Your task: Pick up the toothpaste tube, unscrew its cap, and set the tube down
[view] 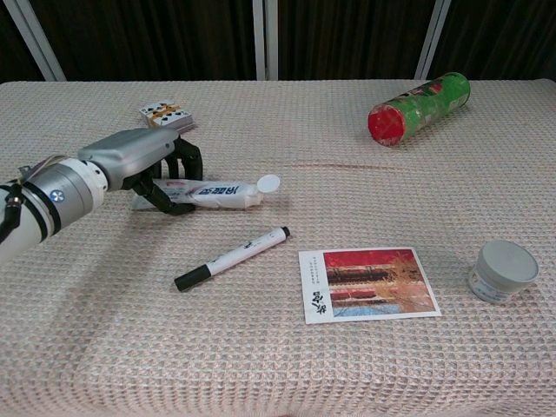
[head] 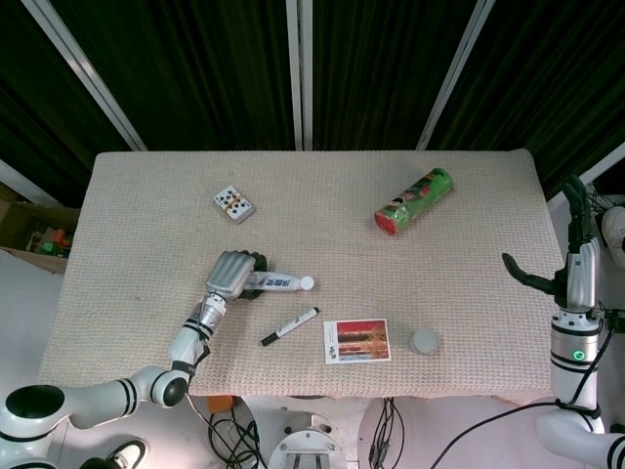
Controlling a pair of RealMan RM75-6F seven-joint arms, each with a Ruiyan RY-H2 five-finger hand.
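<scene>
The white toothpaste tube (head: 280,283) (view: 219,193) lies on the woven tablecloth left of centre, its round white cap (head: 307,283) (view: 268,183) pointing right. My left hand (head: 229,275) (view: 137,155) covers the tube's tail end, with its dark fingers curled around the tube and gripping it. The tube still touches the cloth. My right hand (head: 569,262) stands off the table's right edge, fingers extended and thumb apart, holding nothing; the chest view does not show it.
A black-capped white marker (head: 290,325) (view: 232,257) lies just in front of the tube. A postcard (head: 356,341) (view: 367,283) and a small grey tin (head: 424,341) (view: 503,270) sit near the front edge. A green can (head: 414,199) (view: 419,108) and a card deck (head: 233,203) (view: 167,115) lie further back.
</scene>
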